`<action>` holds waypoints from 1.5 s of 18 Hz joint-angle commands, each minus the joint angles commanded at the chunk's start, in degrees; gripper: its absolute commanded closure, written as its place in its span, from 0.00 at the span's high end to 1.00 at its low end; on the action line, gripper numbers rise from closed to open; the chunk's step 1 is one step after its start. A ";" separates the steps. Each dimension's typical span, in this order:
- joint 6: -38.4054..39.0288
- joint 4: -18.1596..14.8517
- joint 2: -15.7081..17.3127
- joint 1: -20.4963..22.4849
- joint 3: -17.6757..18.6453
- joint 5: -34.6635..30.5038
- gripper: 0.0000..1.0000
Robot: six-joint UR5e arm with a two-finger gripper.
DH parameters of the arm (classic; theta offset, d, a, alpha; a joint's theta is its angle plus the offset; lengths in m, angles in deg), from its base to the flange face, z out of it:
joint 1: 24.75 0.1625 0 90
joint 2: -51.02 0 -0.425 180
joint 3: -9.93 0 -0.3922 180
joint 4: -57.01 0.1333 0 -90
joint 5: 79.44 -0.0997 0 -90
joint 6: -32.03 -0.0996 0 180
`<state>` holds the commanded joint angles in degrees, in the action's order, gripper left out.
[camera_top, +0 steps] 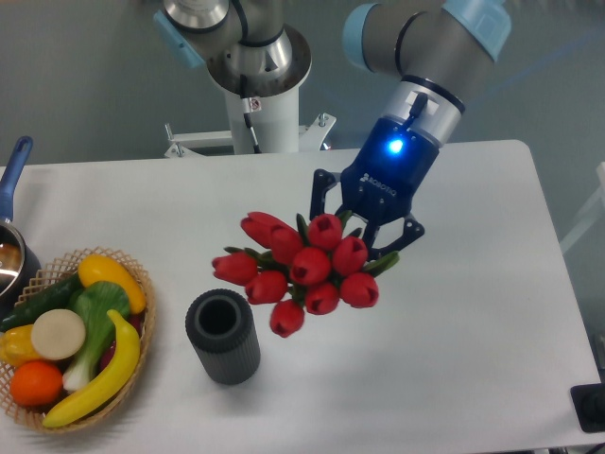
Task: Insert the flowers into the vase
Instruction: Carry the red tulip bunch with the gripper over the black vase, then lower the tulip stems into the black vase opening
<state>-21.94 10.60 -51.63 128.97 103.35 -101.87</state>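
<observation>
- One white table point(492, 312) fills most of the view, with rounded corners and a plain grey floor behind it.
- One white pedestal point(260, 104) stands at the far edge and carries the arm's base; a small metal bracket sits at its foot.
- One gripper point(364, 222), dark blue with a lit blue lamp, hangs over the middle of the table with its fingers closed on the stems of the flowers point(298, 270).
- About ten red buds can be counted in the bunch, with a few green leaves poking out between them; the bunch is in the air, tilted so the buds point toward the camera and to the left.
- One vase point(223, 337), dark grey and ribbed, stands upright on the table, mouth open, just below and left of the lowest bud; whether they touch cannot be told.
- One wicker basket point(142, 284) sits at the left edge, holding about seven toy fruits and vegetables.
- One pot with a blue handle point(13, 175) is cut off by the left border.
</observation>
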 joint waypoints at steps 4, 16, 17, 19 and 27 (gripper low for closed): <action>-1.67 0.09 -1.75 -0.79 0.35 7.91 0.40; -1.84 0.35 -5.10 -6.06 0.18 17.42 0.40; -1.76 0.44 -5.71 -6.33 0.18 17.42 0.40; -1.76 0.44 -6.07 -7.29 0.09 17.34 0.40; -1.76 0.44 -7.82 -8.17 -0.26 17.42 0.40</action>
<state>-23.70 11.04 -59.46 120.80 103.09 -84.45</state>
